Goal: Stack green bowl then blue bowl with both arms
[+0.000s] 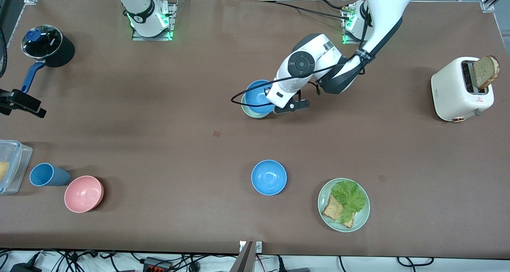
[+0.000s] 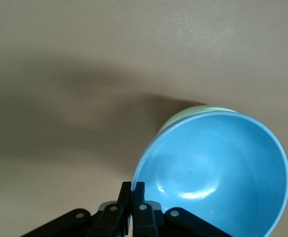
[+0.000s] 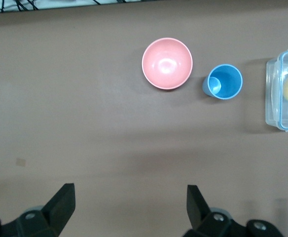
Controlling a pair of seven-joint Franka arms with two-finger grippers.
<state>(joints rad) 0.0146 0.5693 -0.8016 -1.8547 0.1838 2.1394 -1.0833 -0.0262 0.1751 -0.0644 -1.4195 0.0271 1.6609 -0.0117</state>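
A blue bowl is hanging near the tabletop (image 1: 167,116) middle, above the green bowl (image 1: 250,111), whose pale rim is peeking out beneath; a second blue bowl (image 1: 269,177) is lying apart, nearer the front camera; the left gripper (image 2: 132,193) is pinching the raised blue bowl's rim, fingers nearly together on the thin wall; the right gripper (image 3: 129,200) is moving, spread wide and holding nothing, over bare tabletop near the pink bowl (image 3: 166,63).
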